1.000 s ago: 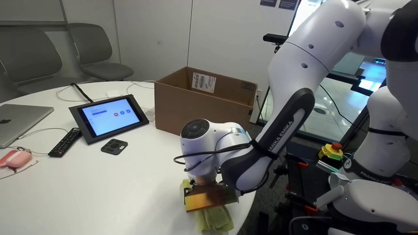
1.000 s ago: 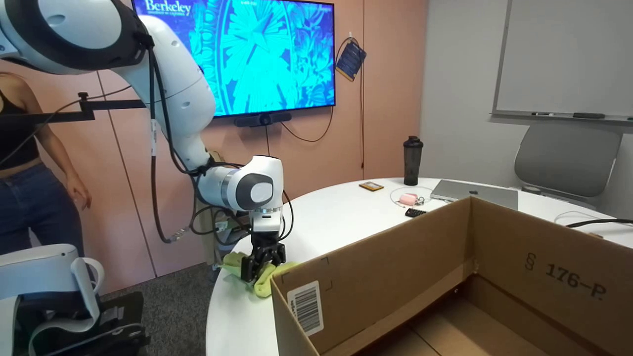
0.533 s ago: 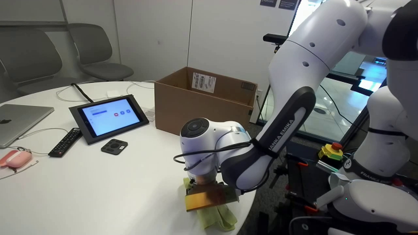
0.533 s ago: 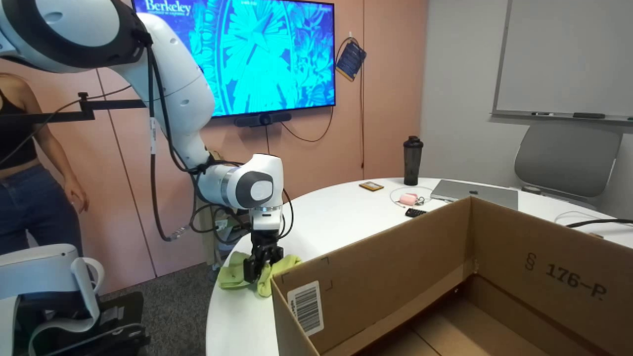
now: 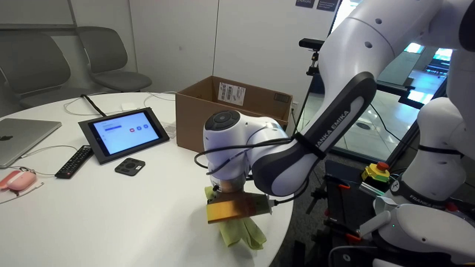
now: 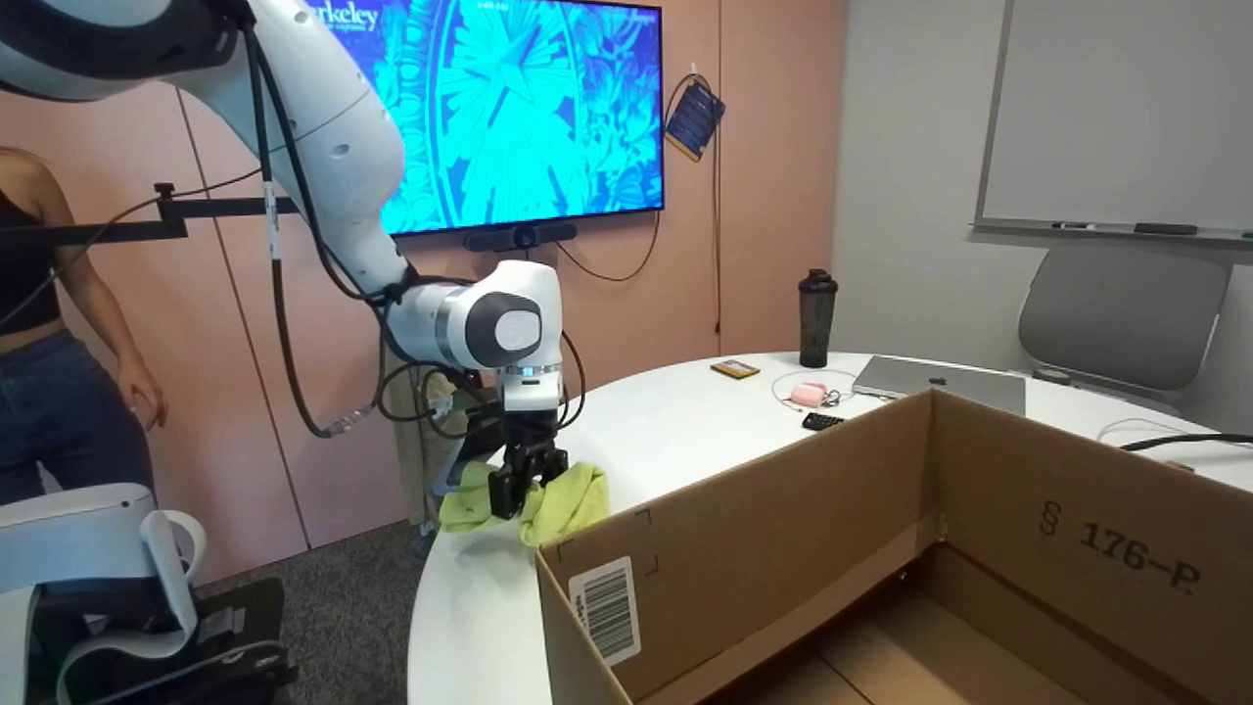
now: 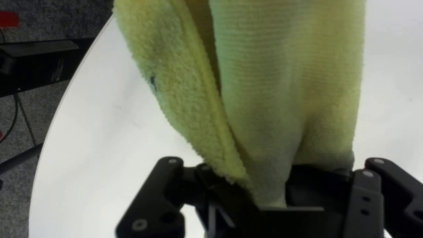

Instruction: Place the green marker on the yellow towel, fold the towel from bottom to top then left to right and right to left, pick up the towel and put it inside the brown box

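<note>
In an exterior view, the Robotiq gripper [image 6: 530, 488] clasps the yellow towel [image 6: 576, 499] by its middle over the white table [image 6: 475, 627], with the cardboard box [image 6: 773, 524], presumably the next goal, nearer and to the right.

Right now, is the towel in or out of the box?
Out: the tool grips the towel outside the box in both exterior views.

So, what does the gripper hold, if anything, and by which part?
The gripper pinches the yellow towel by a bunched part near its middle; cloth shows on both sides.
</note>
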Robot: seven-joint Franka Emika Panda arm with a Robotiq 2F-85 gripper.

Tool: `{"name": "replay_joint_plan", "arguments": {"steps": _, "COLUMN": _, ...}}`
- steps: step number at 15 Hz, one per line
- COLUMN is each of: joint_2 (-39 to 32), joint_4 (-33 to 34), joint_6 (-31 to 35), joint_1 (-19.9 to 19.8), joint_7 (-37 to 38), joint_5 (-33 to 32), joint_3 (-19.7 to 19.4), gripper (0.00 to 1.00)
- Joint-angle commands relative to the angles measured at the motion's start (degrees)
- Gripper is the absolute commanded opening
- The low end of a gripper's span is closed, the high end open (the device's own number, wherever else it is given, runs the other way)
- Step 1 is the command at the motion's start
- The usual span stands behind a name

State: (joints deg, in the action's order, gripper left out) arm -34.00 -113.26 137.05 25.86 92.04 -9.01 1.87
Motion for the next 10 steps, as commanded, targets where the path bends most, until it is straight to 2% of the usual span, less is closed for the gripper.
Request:
{"name": "replay_joint_plan", "arguments": {"steps": 1, "joint_2": 7.46, "joint_4": -2.81, "joint_6": -3.0, "joint_1": -0.75, "joint_7": -0.75, "joint_5": -2.17, "joint_3": -0.88, "gripper": 0.03}}
{"name": "replay_joint_plan", "arguments": {"steps": 6, "joint_2": 16.06, "joint_4": -3.64, "joint_6": -7.31, "joint_1": -2.88, "joint_7": 1.82, "joint_5": -7.2, "joint_3": -2.71, "gripper": 0.04}}
{"name": "replay_joint_plan", "arguments": {"steps": 10, "joint_2": 22.03, "joint_4": -3.98, "joint_6": -8.89, "joint_1": -6.14, "joint_7": 4.7, "joint_5": -11.51, "joint_3": -3.1, "gripper": 0.04}}
